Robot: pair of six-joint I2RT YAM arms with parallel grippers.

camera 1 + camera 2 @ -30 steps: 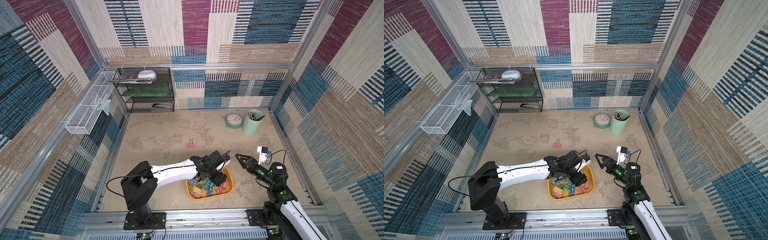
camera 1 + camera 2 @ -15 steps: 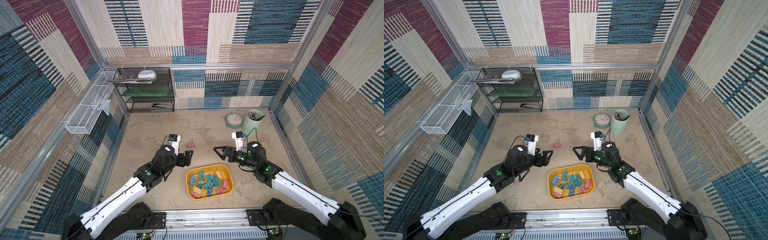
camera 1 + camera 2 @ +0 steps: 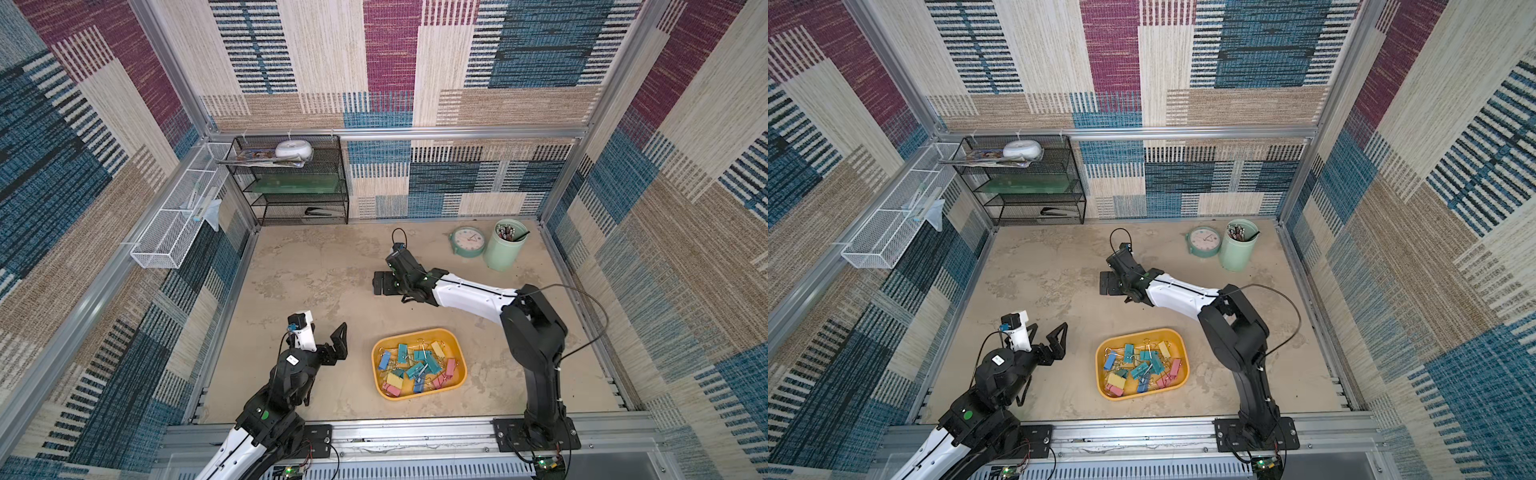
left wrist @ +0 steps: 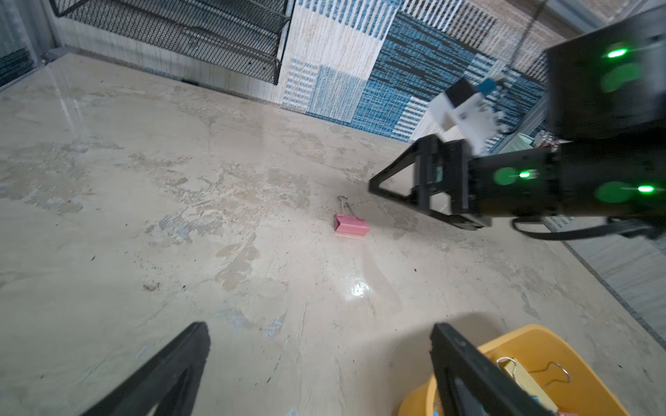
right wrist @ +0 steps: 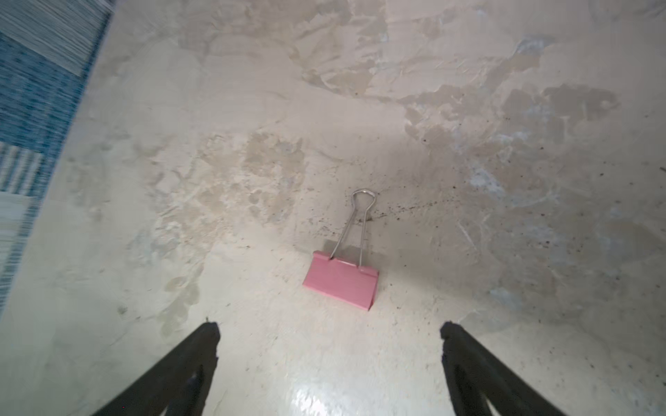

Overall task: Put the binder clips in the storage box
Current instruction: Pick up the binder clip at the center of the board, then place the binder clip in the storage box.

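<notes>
Right wrist view: right gripper [image 5: 329,327] jaws are spread wide with nothing between them. It hangs low over the table [image 5: 144,180], and the pink binder clip [image 5: 342,284] sits just ahead of the fingertips, roughly centred in the gap, not touched yet. The clip lies on the table with a flat face up and its wire handle pointing away from the gripper, so the pink body is the end facing the jaws. That is likely why the approach comes from this side: the body gives something solid to pinch, while the thin loop would slip. The wide opening leaves margin on either side. In both top views the gripper head covers the clip.

Left gripper [image 4: 319,328] is also spread apart and empty, held off the table near the storage box [image 3: 417,331] but not over it. Judged parked there so the right arm has a clear run to the box. Its wrist camera looks across at the pink clip and the right gripper beside it.

The storage box sits toward the near edge between the two arm bases, well apart from the pink clip. A tangled pile of binder clips [image 3: 417,365] in teal, blue, pink and yellow is already inside. The pink one looks like the only clip outside, so the task is nearly done. The mint pen cup [image 3: 503,245] and clock [image 3: 468,241] at the far right corner are not involved.
</notes>
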